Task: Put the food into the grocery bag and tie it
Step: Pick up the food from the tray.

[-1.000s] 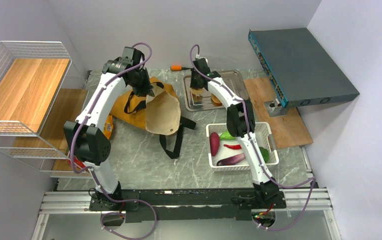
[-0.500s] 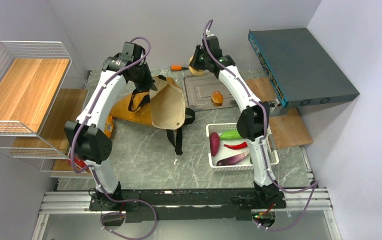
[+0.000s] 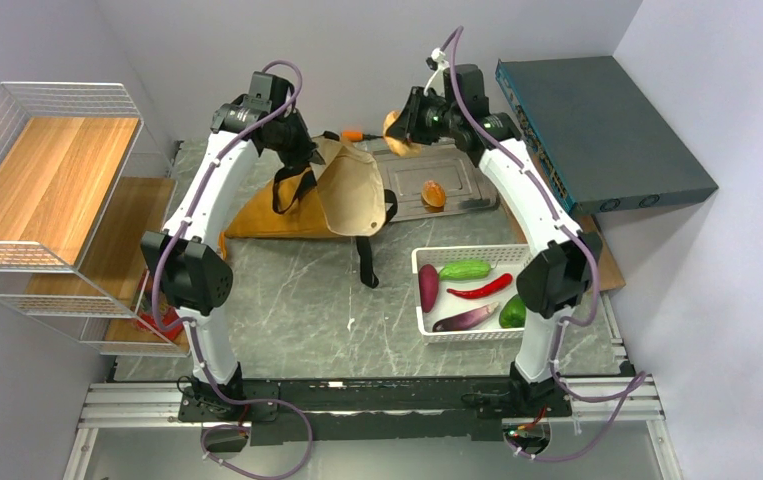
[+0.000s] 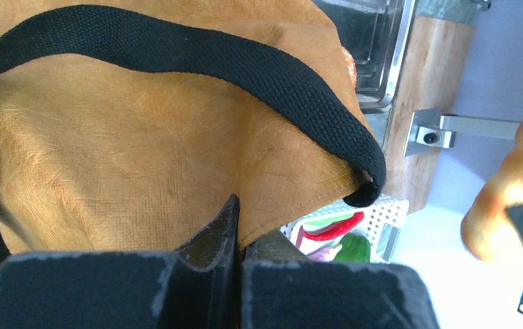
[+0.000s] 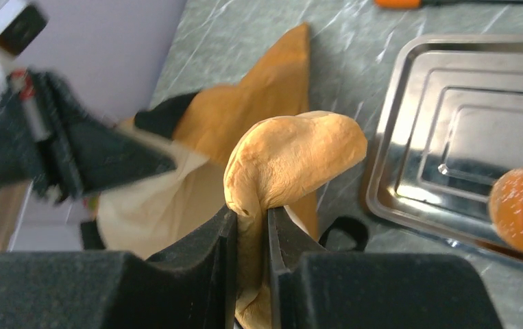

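Loading step. Left tool (image 4: 239,223), clenched on the grocery bag (image 3: 349,200) rim, holds its mouth open above the desk (image 3: 297,300). Right tool (image 5: 250,218) grips a bread piece (image 5: 293,154) aloft nearby (second bread piece (image 3: 434,193) sits on the tray (image 3: 462,160)). Next, likely: centre over mouth, release.

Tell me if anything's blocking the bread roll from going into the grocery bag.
Nothing visible does. The right end effector holds the bread roll in the air just beside the grocery bag's mouth, which the left end effector pinches open. Only air lies between them.
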Action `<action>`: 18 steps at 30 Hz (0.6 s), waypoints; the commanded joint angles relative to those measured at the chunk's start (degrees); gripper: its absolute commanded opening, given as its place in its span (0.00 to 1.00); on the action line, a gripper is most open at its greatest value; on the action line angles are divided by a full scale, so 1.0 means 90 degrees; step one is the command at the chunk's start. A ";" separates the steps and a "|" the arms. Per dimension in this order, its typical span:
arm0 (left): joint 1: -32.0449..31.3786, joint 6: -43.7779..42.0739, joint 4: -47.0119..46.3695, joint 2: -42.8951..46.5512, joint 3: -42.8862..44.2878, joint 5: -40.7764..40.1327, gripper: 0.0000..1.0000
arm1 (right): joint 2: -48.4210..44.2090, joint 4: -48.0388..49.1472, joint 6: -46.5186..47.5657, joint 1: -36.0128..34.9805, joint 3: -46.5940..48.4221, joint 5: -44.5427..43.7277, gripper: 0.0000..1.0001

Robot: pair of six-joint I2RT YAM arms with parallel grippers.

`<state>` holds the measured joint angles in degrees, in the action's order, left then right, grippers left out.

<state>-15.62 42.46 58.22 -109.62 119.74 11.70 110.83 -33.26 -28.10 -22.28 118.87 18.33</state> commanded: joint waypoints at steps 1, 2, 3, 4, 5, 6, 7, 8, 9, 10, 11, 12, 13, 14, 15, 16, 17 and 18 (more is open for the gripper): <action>-0.0032 0.0301 -0.0530 0.0134 0.0244 0.0403 0.00 | -0.0915 0.0384 0.0320 -0.0018 -0.0604 0.1130 0.00; -0.0032 0.0325 -0.0610 0.0169 0.0195 0.0466 0.00 | -0.1047 0.0484 0.0364 -0.0026 -0.0743 0.1338 0.00; -0.0032 0.0355 -0.0676 0.0197 0.0149 0.0505 0.00 | -0.1156 0.0563 0.0404 -0.0035 -0.0876 0.1484 0.00; -0.0032 0.0375 -0.0749 0.0227 0.0115 0.0537 0.00 | -0.1249 0.0640 0.0446 -0.0068 -0.1001 0.1643 0.00; -0.0032 0.0401 -0.0779 0.0242 0.0110 0.0567 0.00 | -0.1339 0.0754 0.0505 -0.0105 -0.1126 0.1783 0.00; -0.0027 0.0435 -0.0793 0.0241 0.0118 0.0625 0.00 | -0.1406 0.0830 0.0563 -0.0170 -0.1263 0.1869 0.00; -0.0023 0.0458 -0.0815 0.0238 0.0142 0.0692 0.00 | -0.1446 0.0861 0.0643 -0.0242 -0.1364 0.1889 0.00; -0.0023 0.0485 -0.0835 0.0229 0.0167 0.0756 0.00 | -0.1425 0.0793 0.0776 -0.0375 -0.1379 0.1871 0.00; -0.0023 0.0524 -0.0856 0.0227 0.0185 0.0806 0.00 | -0.1376 0.0707 0.0900 -0.0483 -0.1351 0.1844 0.00; -0.0027 0.0563 -0.0861 0.0241 0.0184 0.0845 0.00 | -0.1292 0.0583 0.0996 -0.0575 -0.1273 0.1774 0.00; -0.0023 0.0611 -0.0893 0.0253 0.0173 0.0898 0.00 | -0.1197 0.0468 0.1071 -0.0669 -0.1166 0.1671 0.00; -0.0015 0.0643 -0.0929 0.0270 0.0163 0.0948 0.00 | -0.1103 0.0372 0.1118 -0.0743 -0.1070 0.1564 0.00; -0.0018 0.0673 -0.0932 0.0291 0.0159 0.0996 0.00 | -0.1010 0.0305 0.1156 -0.0813 -0.0933 0.1475 0.00; -0.0013 0.0694 -0.0927 0.0312 0.0157 0.1041 0.00 | -0.0945 0.0283 0.1201 -0.0882 -0.0863 0.1398 0.00; -0.0013 0.0714 -0.0915 0.0327 0.0156 0.1078 0.00 | -0.0892 0.0294 0.1231 -0.0941 -0.0826 0.1306 0.00; -0.0004 0.0733 -0.0926 0.0354 0.0156 0.1120 0.00 | -0.0846 0.0296 0.1257 -0.0997 -0.0775 0.1195 0.00; 0.0009 0.0759 -0.0923 0.0377 0.0148 0.1166 0.00 | -0.0782 0.0281 0.1259 -0.1051 -0.0704 0.1060 0.00; 0.0028 0.0780 -0.0925 0.0408 0.0144 0.1211 0.00 | -0.0715 0.0278 0.1230 -0.1079 -0.0647 0.0975 0.00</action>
<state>-15.62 46.89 53.63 -109.62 119.74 18.39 102.67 -30.65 -19.31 -31.18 109.21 30.89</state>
